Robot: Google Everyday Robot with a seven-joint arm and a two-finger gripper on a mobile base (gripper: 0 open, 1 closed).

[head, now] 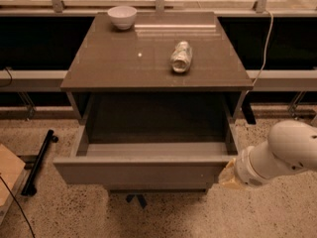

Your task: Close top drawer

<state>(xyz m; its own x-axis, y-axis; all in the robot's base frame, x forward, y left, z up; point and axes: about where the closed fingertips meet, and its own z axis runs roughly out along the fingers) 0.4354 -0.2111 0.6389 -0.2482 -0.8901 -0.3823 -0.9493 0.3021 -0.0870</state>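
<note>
The top drawer (pixel 138 171) of a grey-brown cabinet stands pulled far out toward me, its plain flat front low in the view and its lighter grey floor (pixel 153 149) showing. My white arm comes in from the right. My gripper (pixel 227 175) is at the right end of the drawer front, touching or very close to it. Its end is mostly hidden behind the wrist.
On the cabinet top (pixel 114 63) lie a white bowl (pixel 122 16) at the back left and a silvery can (pixel 181 56) on its side. A black bar (pixel 39 160) and a wooden board (pixel 9 168) lie on the speckled floor at left. A cable (pixel 266 38) hangs at right.
</note>
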